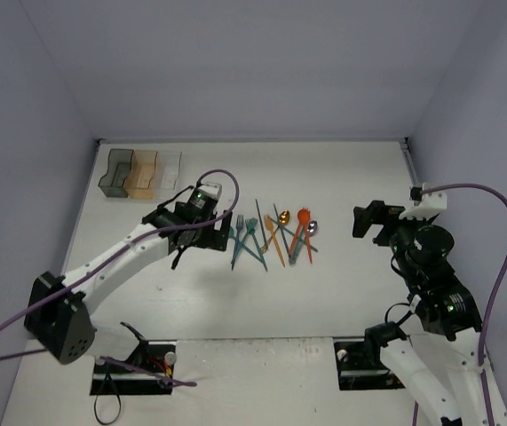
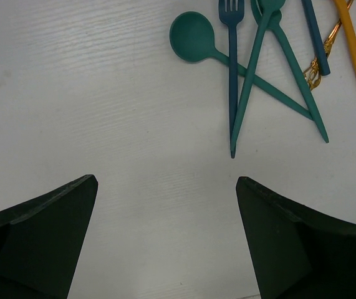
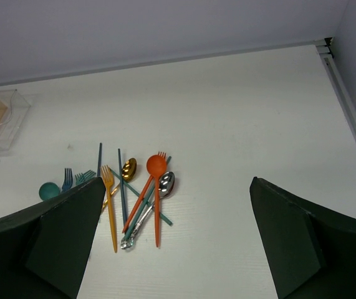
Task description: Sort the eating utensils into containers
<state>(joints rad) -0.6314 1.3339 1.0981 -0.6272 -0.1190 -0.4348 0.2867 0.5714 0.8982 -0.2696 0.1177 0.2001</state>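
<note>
The eating utensils (image 1: 271,235) lie in a loose pile at mid-table: teal forks and spoon, orange fork and spoon, gold and silver spoons, thin dark sticks. The containers (image 1: 139,173) stand at the back left: dark grey (image 1: 114,171), amber (image 1: 143,173), clear (image 1: 170,167). My left gripper (image 1: 185,241) is open and empty just left of the pile; its view shows bare table between the fingers (image 2: 166,180), with a teal spoon (image 2: 192,37) and crossed forks (image 2: 246,81) ahead. My right gripper (image 1: 368,220) is open and empty, raised right of the pile (image 3: 178,182), where an orange spoon (image 3: 156,165) shows.
Grey walls close the table at the back and both sides. A metal rail (image 3: 346,93) runs along the right edge. Purple cables (image 1: 222,177) loop off both arms. The arm bases (image 1: 133,364) sit at the near edge.
</note>
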